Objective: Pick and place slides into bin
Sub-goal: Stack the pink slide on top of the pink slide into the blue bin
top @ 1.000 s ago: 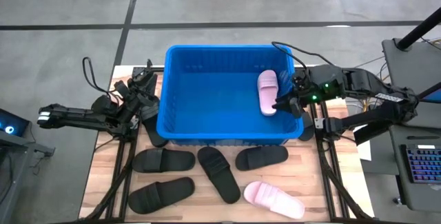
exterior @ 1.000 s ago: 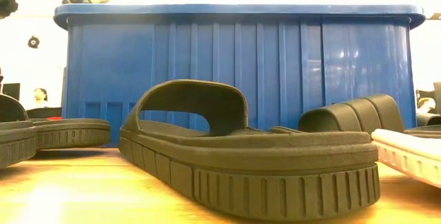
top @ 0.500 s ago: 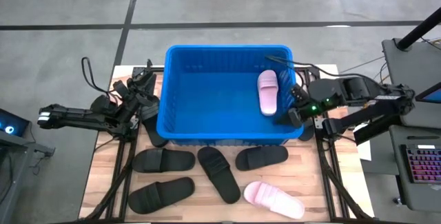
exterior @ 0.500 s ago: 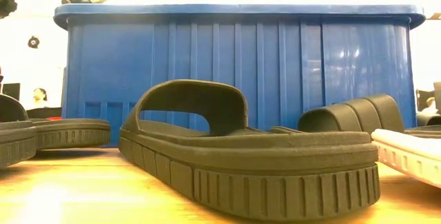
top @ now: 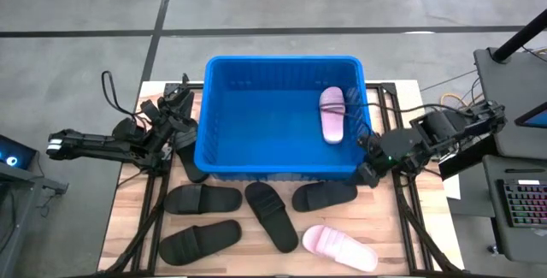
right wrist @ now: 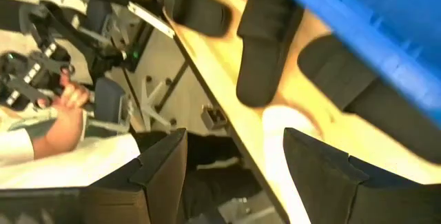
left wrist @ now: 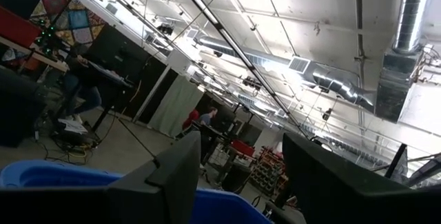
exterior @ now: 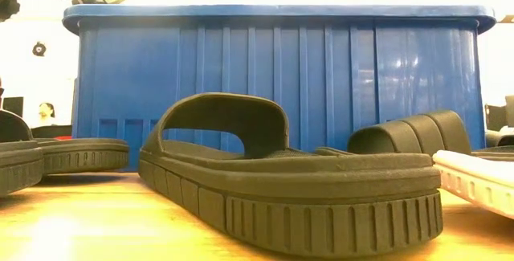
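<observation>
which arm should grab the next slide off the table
Right, probably. Its open, empty tool hangs just past the bin's front right corner, close to a black slide and the pink slide. The left tool sits beside the bin's left side.

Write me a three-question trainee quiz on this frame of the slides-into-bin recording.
1. True or false: a pale pink slide already lies inside the blue bin.
2. How many black slides lie on the table in front of the bin in the high view? A) two B) four C) six
3. Fill in: the right gripper, its fingers open and holding nothing, sits by the bin's front-right ____, while the left gripper waits at the bin's left side.

Key: 1 true; 2 B, with a second pink slide beside them; 3 corner.
</observation>
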